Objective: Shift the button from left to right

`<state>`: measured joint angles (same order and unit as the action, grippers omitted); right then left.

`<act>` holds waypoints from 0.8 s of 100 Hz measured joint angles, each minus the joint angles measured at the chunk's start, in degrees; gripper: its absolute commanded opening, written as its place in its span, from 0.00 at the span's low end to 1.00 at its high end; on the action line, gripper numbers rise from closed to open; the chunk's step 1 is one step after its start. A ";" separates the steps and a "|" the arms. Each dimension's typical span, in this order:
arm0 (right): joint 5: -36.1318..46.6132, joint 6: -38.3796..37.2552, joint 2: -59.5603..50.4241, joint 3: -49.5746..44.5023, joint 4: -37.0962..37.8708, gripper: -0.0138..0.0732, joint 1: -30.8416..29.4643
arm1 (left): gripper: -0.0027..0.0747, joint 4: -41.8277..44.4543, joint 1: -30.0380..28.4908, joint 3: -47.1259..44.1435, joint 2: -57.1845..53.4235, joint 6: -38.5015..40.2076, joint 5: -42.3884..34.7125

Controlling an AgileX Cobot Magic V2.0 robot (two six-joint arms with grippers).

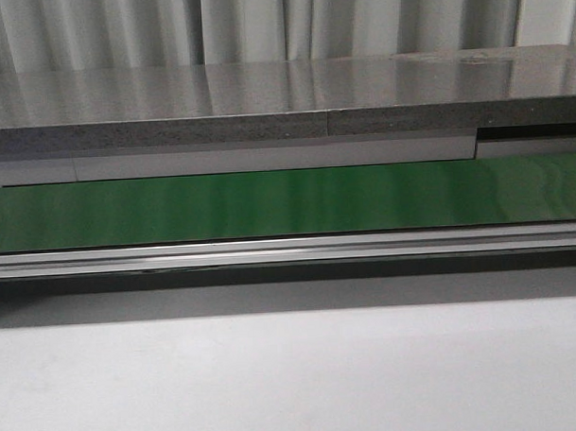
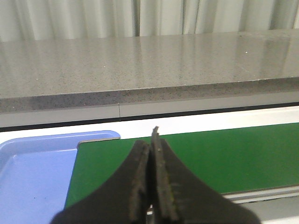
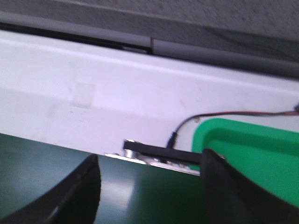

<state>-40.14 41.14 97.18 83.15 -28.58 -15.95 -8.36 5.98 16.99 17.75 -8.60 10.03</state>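
Hovering over green belt [image 1: 288, 204], left gripper [image 2: 151, 154] clenched empty, right gripper [image 3: 149, 182] released, button unseen

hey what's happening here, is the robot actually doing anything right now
Nothing is being handled yet. No button shows in any view. The left hand is shut and empty over the green belt, beside a blue tray. The right hand is open over the belt's other end, near a green tray. The front view shows only the bare belt.
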 measured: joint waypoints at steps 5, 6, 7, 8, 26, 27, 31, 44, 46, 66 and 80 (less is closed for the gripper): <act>-0.23 0.00 -1.26 0.00 -0.59 0.70 1.57 | 0.01 0.00 0.00 0.00 0.00 0.00 0.00; -0.23 0.00 -1.64 0.00 -0.75 0.70 1.79 | 0.01 0.00 0.00 0.00 0.00 0.00 0.00; -0.23 0.00 -1.84 0.00 -0.89 0.70 2.23 | 0.01 0.00 0.00 0.00 0.00 0.00 0.00; -0.35 0.00 -2.03 0.00 -0.91 0.70 2.45 | 0.01 0.00 0.00 0.00 0.00 0.00 0.00; 0.47 -1.14 -8.80 -1.95 -1.56 0.70 7.44 | 0.01 0.00 0.00 0.00 0.00 0.00 0.00; 0.64 -1.15 -9.49 -2.18 -1.56 0.70 7.62 | 0.01 0.00 0.00 0.00 0.00 0.00 0.00; 2.03 -1.38 -11.29 -3.79 -1.56 0.70 8.65 | 0.01 0.00 0.00 0.00 0.00 0.00 0.00; 8.94 -1.49 -19.46 -11.22 -1.91 0.70 11.75 | 0.01 0.00 0.00 0.00 0.00 0.00 0.00; 10.22 -1.49 -20.86 -12.76 -1.91 0.70 12.19 | 0.01 0.00 0.00 0.00 0.00 0.00 0.00; 20.52 -1.58 -34.01 -28.83 -2.49 0.70 14.42 | 0.01 0.00 0.00 0.00 0.00 0.00 0.00; 23.87 -1.58 -42.66 -38.89 -2.52 0.70 14.42 | 0.01 0.00 0.00 0.00 0.00 0.00 0.00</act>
<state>-16.28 39.55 54.53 44.25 -31.10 -1.53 -8.36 5.98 16.99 17.75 -8.60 10.03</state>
